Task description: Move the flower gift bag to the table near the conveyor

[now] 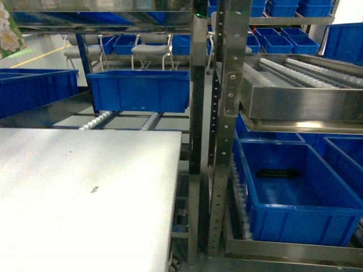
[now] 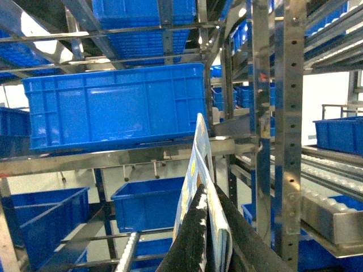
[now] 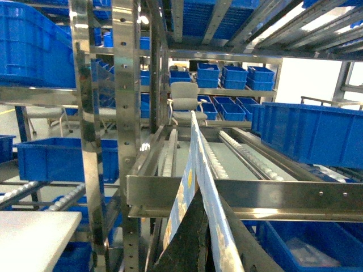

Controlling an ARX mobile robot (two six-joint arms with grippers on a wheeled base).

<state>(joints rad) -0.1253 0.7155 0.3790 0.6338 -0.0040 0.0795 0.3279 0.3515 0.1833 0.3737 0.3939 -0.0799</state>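
Both arms are up in the air with the flower gift bag (image 2: pixel 199 187) pinched between them. In the left wrist view the left gripper (image 2: pixel 207 238) is clamped on the bag's upper edge, dark fingers (image 2: pixel 190 238) either side of the printed paper. The right wrist view shows the same: right gripper (image 3: pixel 204 238) closed on the bag, which sticks up edge-on in front of the steel rack. So it's hanging off both grippers, touching nothing else as far as I can see. The head view barely catches it, maybe just a flowery scrap at the top left corner.

The table (image 1: pixel 85 192) sits low on the left of the head view, a matte white top with a small dark speck near the middle. The conveyor (image 1: pixel 122 120) roller lanes run along its far edge, with a blue bin (image 1: pixel 139 90) on them.

My take: the step now is the carry and set-down. I'd bring both arms down together at the same rate so the paper doesn't twist or tear, and aim for the far part of the table, near the rollers but back from the right edge. Stay clear of the perforated steel upright (image 1: pixel 227 113) on the right. Let the base touch before releasing.
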